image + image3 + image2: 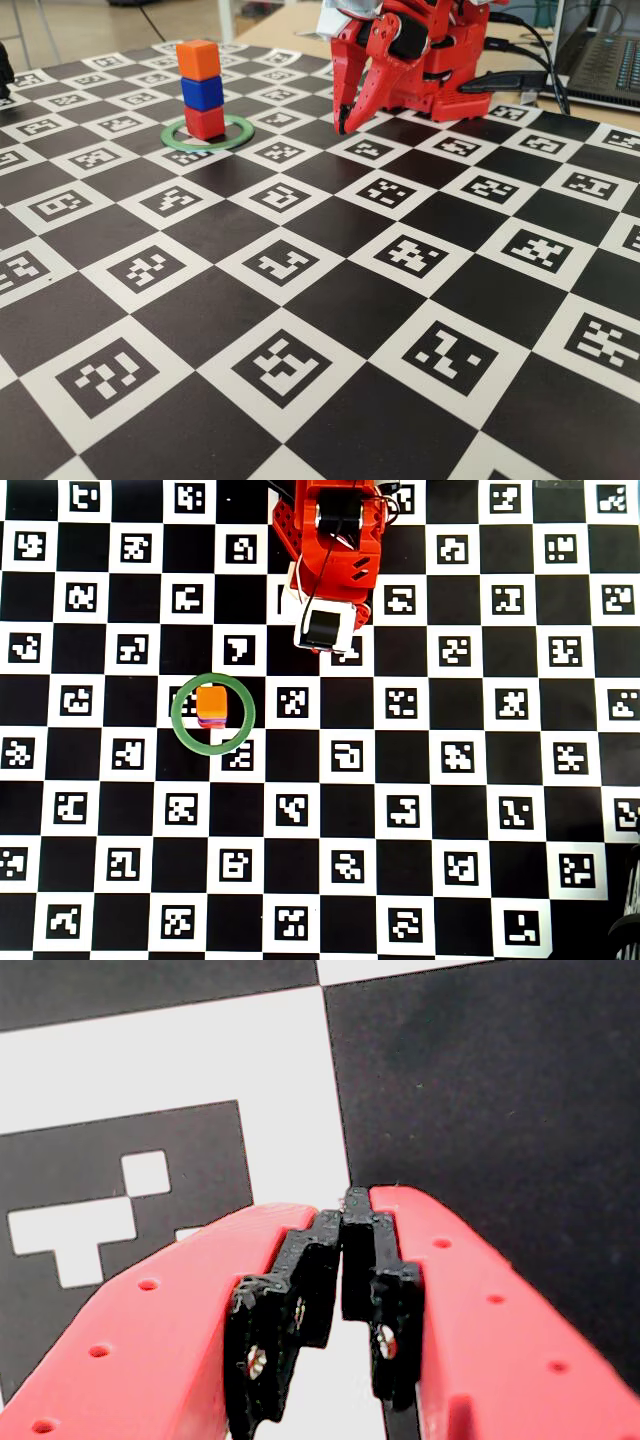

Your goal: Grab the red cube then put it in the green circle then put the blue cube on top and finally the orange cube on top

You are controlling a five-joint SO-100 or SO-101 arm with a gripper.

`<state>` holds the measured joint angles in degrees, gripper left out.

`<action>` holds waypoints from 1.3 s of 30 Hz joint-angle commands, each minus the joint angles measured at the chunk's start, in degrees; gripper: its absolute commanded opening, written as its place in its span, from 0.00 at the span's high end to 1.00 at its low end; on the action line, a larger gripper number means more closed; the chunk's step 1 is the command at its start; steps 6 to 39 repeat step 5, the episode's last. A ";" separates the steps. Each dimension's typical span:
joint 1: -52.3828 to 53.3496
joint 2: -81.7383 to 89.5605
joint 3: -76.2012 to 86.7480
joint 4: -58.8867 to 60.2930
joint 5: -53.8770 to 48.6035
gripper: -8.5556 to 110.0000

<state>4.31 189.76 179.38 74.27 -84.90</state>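
**ITEM: 3-cube stack in ring, arm parked — status entry**

**Task items**
- Red cube [205, 122]: bottom of stack, sits inside the green circle [240, 132] in fixed view, slightly toward ring's left/rear side, not dead centre.
- Blue cube [202, 92]: directly on red, edges roughly flush.
- Orange cube [198, 59]: top of stack, turned a touch vs. blue. Overhead view shows only orange [211, 702] w/ a sliver of colour under it, within the ring [178, 720].
- Stack upright, no visible lean.

**End effector**
- Gripper [342, 128]: red fingers, black pads, tips down just above or at the board, well apart from stack, to its right in fixed view. Wrist view: pads [310, 1290] pressed together at the tips, nothing between them; gripper [345, 1205] empty. Arm folded back near its base [335, 540].

**Step / progress (judgement)**
- All three placements look done; order matches task. Arm reads as in rest pose.
- Next move: likely none. If any, keep clear of stack; a knock from the side would topple it, since cubes only rest on each other.

**Surface**
- Flat board [330, 300], black/white checker, each white square w/ a coded marker. Matte, some glare near front.

**Room**
- Wooden tabletop beyond the board; laptop [605, 60] at right rear, black cables [530, 45] running to the arm. Light floor visible at rear left.
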 commanded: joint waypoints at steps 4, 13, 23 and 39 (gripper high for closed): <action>0.62 2.64 2.20 4.04 -0.35 0.98; 0.62 2.64 2.20 4.04 -0.35 0.98; 0.62 2.64 2.20 4.04 -0.35 0.98; 0.62 2.64 2.20 4.04 -0.35 0.98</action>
